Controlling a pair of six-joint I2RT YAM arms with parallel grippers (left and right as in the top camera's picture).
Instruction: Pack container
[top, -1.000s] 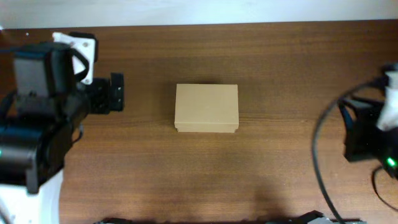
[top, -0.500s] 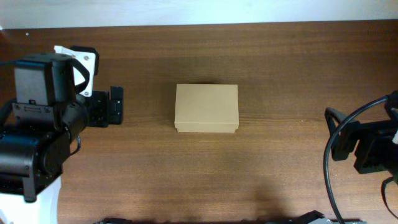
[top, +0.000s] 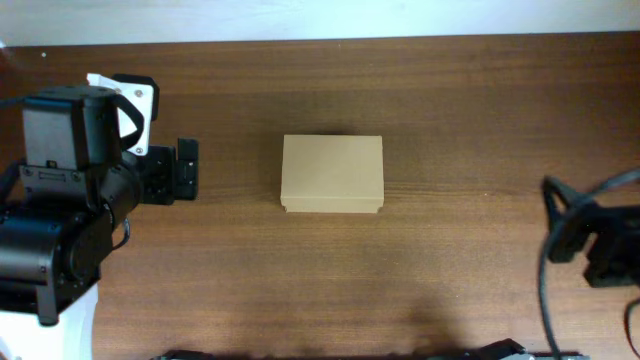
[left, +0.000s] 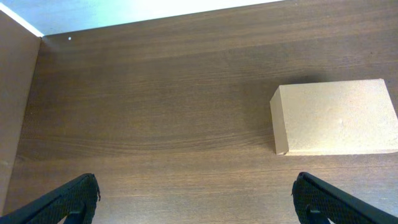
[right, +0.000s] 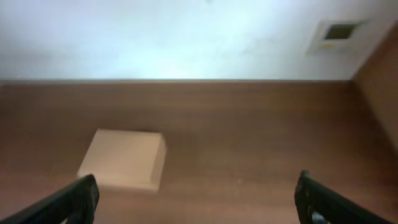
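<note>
The container (top: 332, 173) is a plain tan cardboard box, lid closed, lying flat in the middle of the brown table. My left gripper (top: 187, 170) hovers to its left, pointing at the bare table beside it and well apart from it. In the left wrist view the container (left: 336, 118) lies ahead to the right, and the left gripper (left: 196, 202) is open with only bare wood between its fingertips (left: 74, 199). My right arm (top: 600, 245) sits at the table's right edge. The right wrist view, blurred, shows the container (right: 124, 158) far ahead on the left and the right gripper (right: 199, 202) open and holding nothing.
A pale wall runs along the table's far edge (top: 320, 40). A brown side panel (left: 15, 93) stands at the left of the left wrist view. A black cable (top: 548, 270) loops by the right arm.
The right arm has swung down toward the table's near right corner. The left arm shifted slightly, then stayed still. The container has not moved.
</note>
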